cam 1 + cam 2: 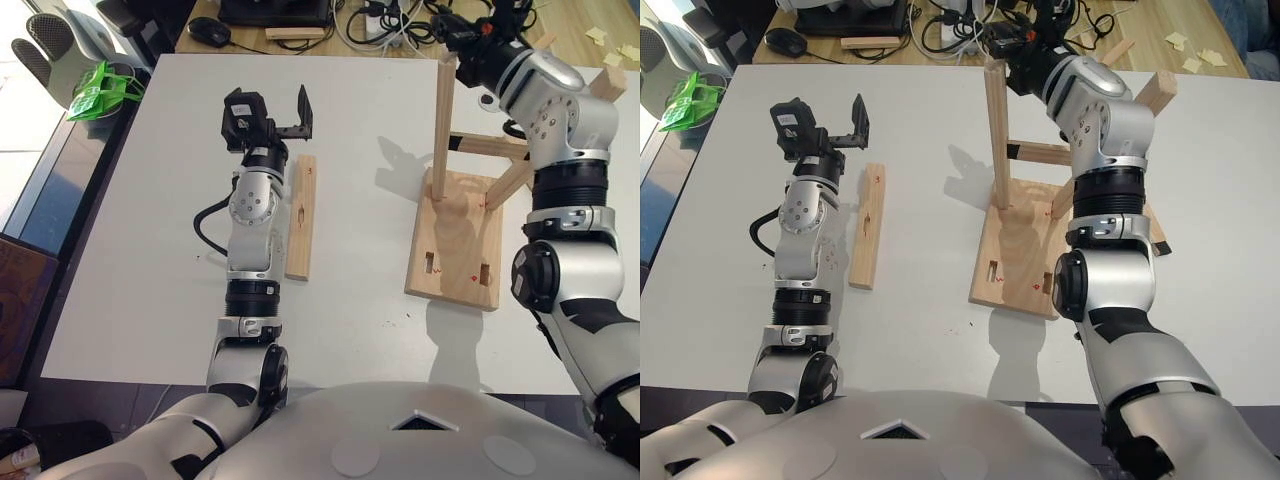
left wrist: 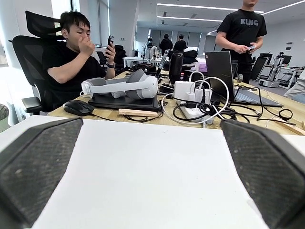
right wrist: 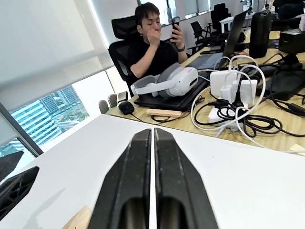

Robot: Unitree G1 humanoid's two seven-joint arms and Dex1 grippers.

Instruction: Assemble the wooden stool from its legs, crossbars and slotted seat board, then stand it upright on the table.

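The stool is part-built and lies seat-down on the white table. The pale slotted seat board rests flat right of centre. One square wooden leg stands upright from its far left corner, a short wooden crossbar runs rightward from that leg, and a second leg leans at the far right corner. The board's two near slots look empty, so I judge the work to be about halfway, with leg fitting in hand. A loose wooden leg with a slot in its face lies flat left of centre, well apart from the board. The left gripper hovers just beyond that leg's far end, fingers spread wide and holding nothing. The right gripper sits by the top of the upright leg with its fingers pressed together and nothing visible between them. The likely next move is for the right gripper to draw back from the upright leg, while the left gripper stays hovering. There is bare table to the left and near side. The far edge is close behind the upright leg, with a cluttered desk of cables just past it.
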